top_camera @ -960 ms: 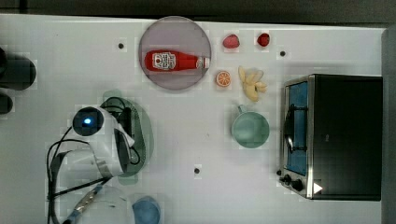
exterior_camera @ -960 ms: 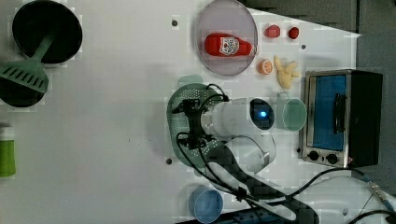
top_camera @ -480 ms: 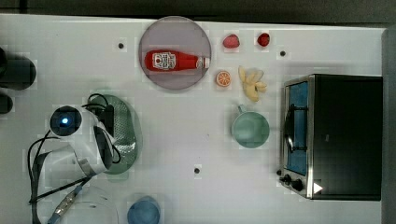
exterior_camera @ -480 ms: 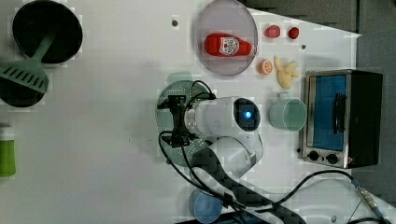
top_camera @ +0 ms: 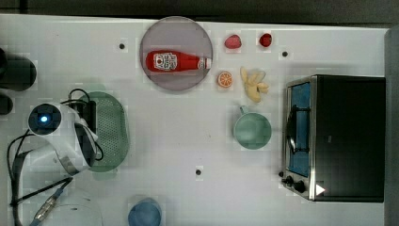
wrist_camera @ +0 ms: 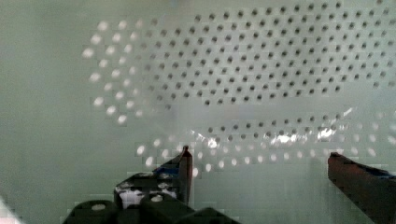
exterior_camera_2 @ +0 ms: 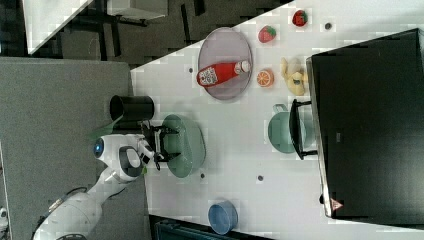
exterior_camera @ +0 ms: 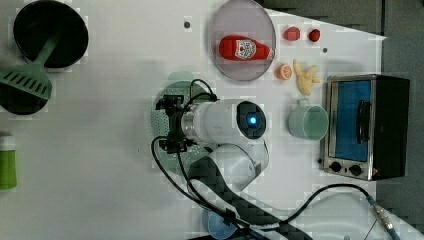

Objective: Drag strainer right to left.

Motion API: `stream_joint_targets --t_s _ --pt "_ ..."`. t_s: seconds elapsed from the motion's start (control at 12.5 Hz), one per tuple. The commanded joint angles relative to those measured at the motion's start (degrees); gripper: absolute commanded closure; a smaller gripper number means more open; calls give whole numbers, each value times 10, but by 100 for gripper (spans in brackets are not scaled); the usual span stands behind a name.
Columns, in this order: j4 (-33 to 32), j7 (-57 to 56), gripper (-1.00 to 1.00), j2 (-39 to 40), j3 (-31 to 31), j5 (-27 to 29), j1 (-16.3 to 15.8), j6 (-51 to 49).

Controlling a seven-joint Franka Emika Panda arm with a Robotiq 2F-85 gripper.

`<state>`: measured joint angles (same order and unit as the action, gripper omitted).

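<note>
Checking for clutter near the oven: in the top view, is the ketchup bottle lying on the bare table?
No, the ketchup bottle lies on the round plate.

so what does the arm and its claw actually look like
The arm is glossy white with rounded segments and dark grey joints, and a blue light glows on a round black cap at the wrist. Black cables loop along it towards the black claw. The claw's two dark fingers are flat and blocky, with a touch of blue near the tips.

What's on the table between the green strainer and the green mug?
Nothing. In the top view, the table is bare between the strainer and the mug; a small dark dot sits lower, off that line.
</note>
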<state>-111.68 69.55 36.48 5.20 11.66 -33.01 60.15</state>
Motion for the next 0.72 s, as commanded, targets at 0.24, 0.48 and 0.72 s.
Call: stream_joint_targets --t_s 0.24,0.48,0.72 --pt "35 30 -100 34 4 21 -40 -7" --pt "50 31 -100 43 2 29 -46 -11" --pt "49 -17 -100 17 -10 20 -46 -26"
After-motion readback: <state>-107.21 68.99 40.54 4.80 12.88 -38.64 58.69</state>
